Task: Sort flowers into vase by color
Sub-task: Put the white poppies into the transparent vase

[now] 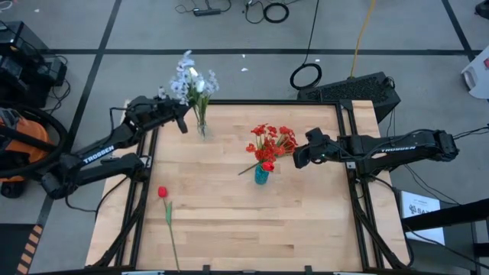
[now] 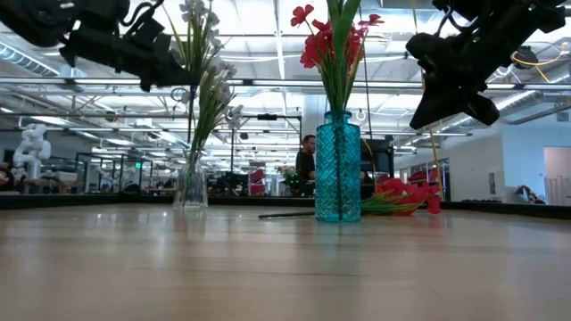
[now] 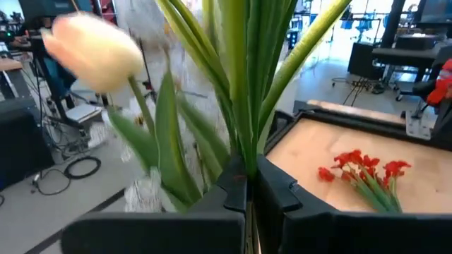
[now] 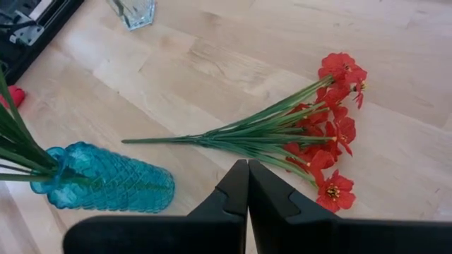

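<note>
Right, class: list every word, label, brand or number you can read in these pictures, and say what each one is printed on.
"TROSSEN" on the left arm, high view.
"TROSSEN" on the right arm, high view, only faintly legible.
Sheet of paper on the floor by the table's right edge: printing too small to read.
Nothing readable in the low or wrist views.

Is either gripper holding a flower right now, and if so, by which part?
Left gripper is shut on the white flowers' green stems above the clear vase. Right gripper is shut and holds nothing.
</note>
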